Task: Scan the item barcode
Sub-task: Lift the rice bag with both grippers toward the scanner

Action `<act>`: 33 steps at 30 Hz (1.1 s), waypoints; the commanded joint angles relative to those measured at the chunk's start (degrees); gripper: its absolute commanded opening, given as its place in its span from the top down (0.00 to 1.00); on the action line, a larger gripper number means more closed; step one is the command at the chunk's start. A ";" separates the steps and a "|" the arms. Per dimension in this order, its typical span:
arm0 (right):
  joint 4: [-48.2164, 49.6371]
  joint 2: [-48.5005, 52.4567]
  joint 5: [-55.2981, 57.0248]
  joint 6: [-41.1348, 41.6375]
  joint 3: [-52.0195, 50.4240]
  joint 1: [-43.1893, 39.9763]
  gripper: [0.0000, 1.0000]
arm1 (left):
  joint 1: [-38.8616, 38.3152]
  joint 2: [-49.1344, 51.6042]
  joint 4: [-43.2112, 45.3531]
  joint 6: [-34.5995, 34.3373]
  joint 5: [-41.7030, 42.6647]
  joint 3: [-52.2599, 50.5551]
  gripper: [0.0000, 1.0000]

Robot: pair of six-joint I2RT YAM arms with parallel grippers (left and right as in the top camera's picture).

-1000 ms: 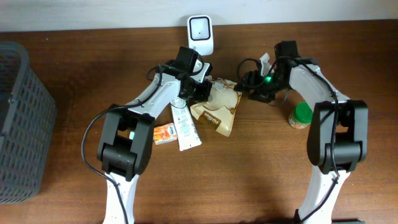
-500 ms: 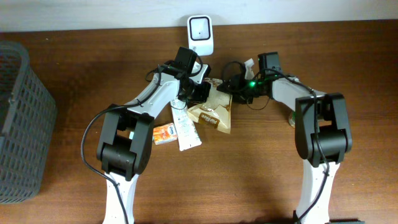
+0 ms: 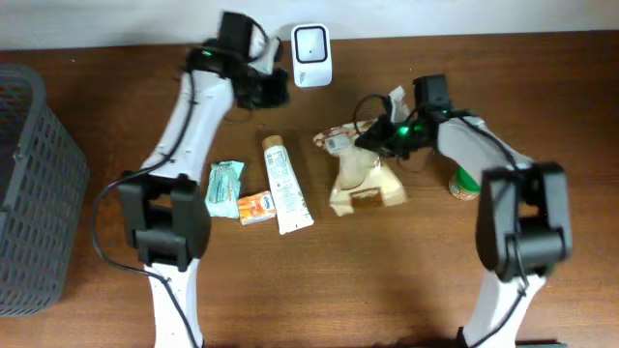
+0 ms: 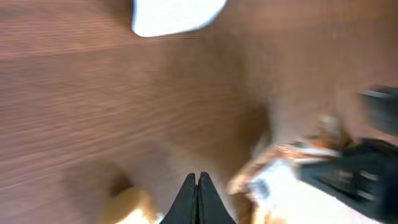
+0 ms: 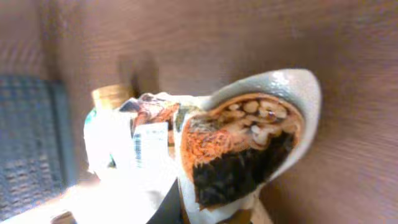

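Observation:
The item is a tan snack packet point(image 3: 360, 174) with a white barcode label point(image 5: 146, 146), lying right of the table's middle. My right gripper point(image 3: 373, 142) is shut on the packet's upper edge; in the right wrist view the packet point(image 5: 249, 143) takes up the middle of the frame and its printed food picture faces the camera. The white scanner point(image 3: 311, 43) stands at the back edge. My left gripper point(image 3: 273, 94) is shut and empty, just left of the scanner, well away from the packet. In the blurred left wrist view its closed fingertips point(image 4: 198, 182) hang over bare wood, with the scanner point(image 4: 174, 12) above.
A white toothpaste tube point(image 3: 285, 184), a small orange packet point(image 3: 256, 208) and a teal packet point(image 3: 224, 184) lie left of the item. A green-lidded jar point(image 3: 469, 182) stands under the right forearm. A grey basket point(image 3: 29, 193) sits at the left edge.
The right gripper has closed on the snack packet and drawn it to the right. The left arm has swung up and left towards the scanner, uncovering the teal packet.

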 commanded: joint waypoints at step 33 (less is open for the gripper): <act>-18.27 5.62 -3.96 -20.92 4.81 -2.69 0.31 | -1.97 1.73 -6.32 5.29 15.43 4.83 1.00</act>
